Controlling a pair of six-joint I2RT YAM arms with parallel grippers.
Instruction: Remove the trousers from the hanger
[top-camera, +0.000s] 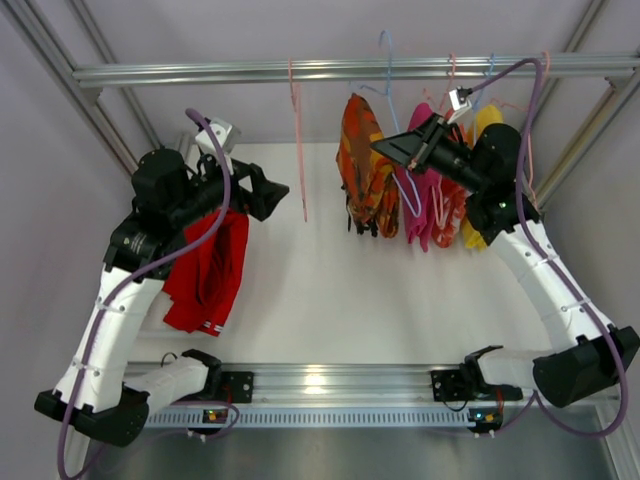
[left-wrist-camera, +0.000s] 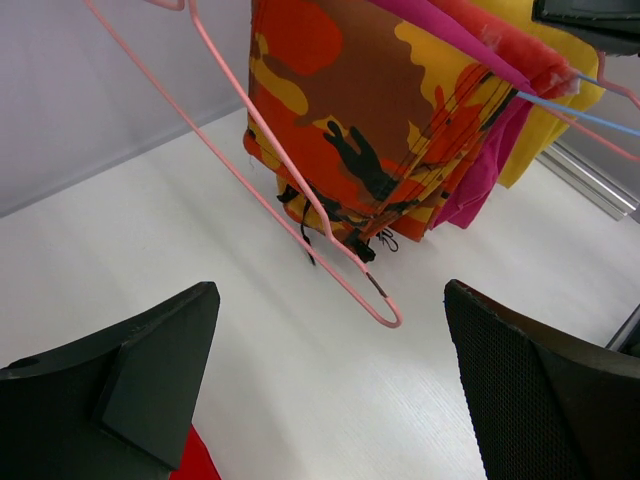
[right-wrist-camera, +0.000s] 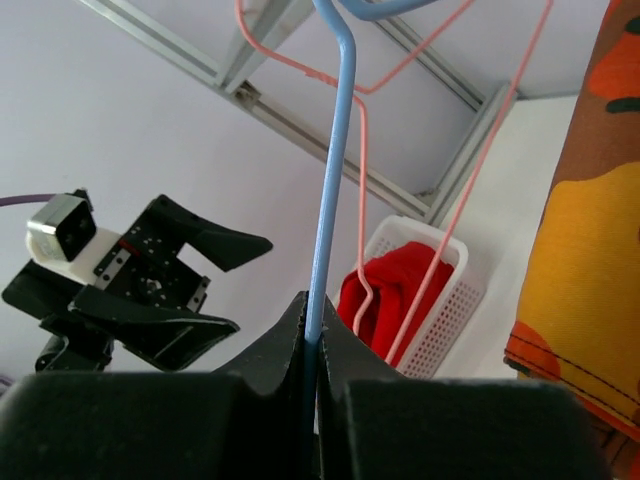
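Observation:
The orange patterned trousers (top-camera: 360, 170) (left-wrist-camera: 370, 110) (right-wrist-camera: 590, 200) hang from a blue hanger among other garments. The red trousers (top-camera: 205, 270) (right-wrist-camera: 400, 290) lie in a white basket (right-wrist-camera: 450, 300) under my left arm. My right gripper (top-camera: 380, 148) (right-wrist-camera: 312, 305) is shut on the thin wire of the blue hanger (top-camera: 388, 70) (right-wrist-camera: 330, 180), just right of the orange pair. An empty pink hanger (top-camera: 298, 140) (left-wrist-camera: 300, 190) dangles from the rail. My left gripper (top-camera: 272, 198) (left-wrist-camera: 330, 380) is open and empty, left of the pink hanger and above the table.
Pink (top-camera: 425, 200) and yellow (top-camera: 485, 125) garments hang on more hangers right of the orange pair. An aluminium rail (top-camera: 200, 72) crosses the back, with frame posts at both sides. The white table (top-camera: 330, 290) lies below.

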